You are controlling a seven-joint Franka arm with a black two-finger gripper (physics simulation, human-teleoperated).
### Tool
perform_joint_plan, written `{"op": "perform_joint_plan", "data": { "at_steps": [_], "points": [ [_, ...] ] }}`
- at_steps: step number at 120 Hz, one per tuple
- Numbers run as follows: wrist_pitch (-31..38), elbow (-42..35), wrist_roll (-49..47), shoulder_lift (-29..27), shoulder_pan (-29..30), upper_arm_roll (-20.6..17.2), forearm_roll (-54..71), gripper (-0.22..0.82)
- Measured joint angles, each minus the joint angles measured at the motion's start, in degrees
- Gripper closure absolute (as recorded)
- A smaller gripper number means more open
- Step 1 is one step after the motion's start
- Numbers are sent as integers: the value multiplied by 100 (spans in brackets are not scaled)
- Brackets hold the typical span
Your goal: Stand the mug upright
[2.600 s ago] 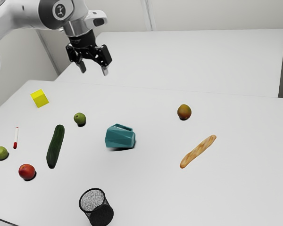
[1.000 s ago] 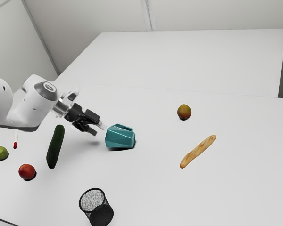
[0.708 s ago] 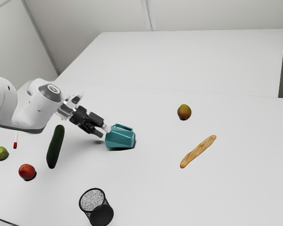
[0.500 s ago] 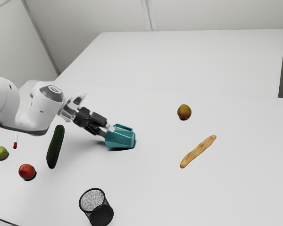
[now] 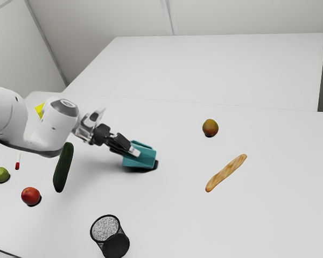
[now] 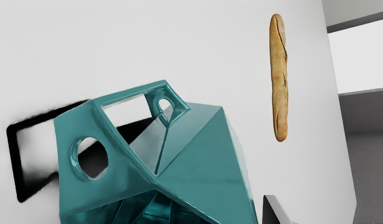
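**Teal mug on its side, pincer at its mouth**

I set twelve at the top of the exterior view and put the teal mug (image 5: 148, 159) at the hub of the dial; it is tipped over on its side above the pale worktop (image 5: 177, 215), not upright; its mouth faces roughly nine, its base roughly three, its handle (image 6: 129, 92) the twelve side. The white arm (image 5: 48, 129) reaches in from nine, and the black pincer (image 5: 132, 152) is right at the mug's mouth end, overlapping it from where I stand; how far open it is, and whether it has hold of the mug, I cannot tell. In the wrist view the mouth gapes toward the pincer; a dark shadow of the handle falls on the worktop beside the mug.

Round the dial, a brownish round fruit (image 5: 210, 128) sits just past two; a baguette (image 5: 226, 173) lies slanted a little past three; a black mesh cup (image 5: 113, 244) leans near seven; a red fruit (image 5: 30, 196) sits between eight and nine; the cucumber (image 5: 63, 167) lies near nine, with a red-ended white stick (image 5: 17, 166) and a green fruit (image 5: 0, 174) farther out on about the same hour; a yellow block (image 5: 39, 109) peeks past the arm near ten.
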Motion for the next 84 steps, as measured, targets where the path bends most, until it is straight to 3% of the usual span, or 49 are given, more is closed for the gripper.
{"op": "perform_joint_plan", "data": {
  "at_steps": [36, 66, 84],
  "points": [
    [229, 5, -151, -447, -319, -48, 711, 76],
    [866, -3, -1106, -1055, -414, -921, 3345, 78],
    [1047, -123, -1853, -1415, -468, -1196, 4522, 78]
  ]
}}
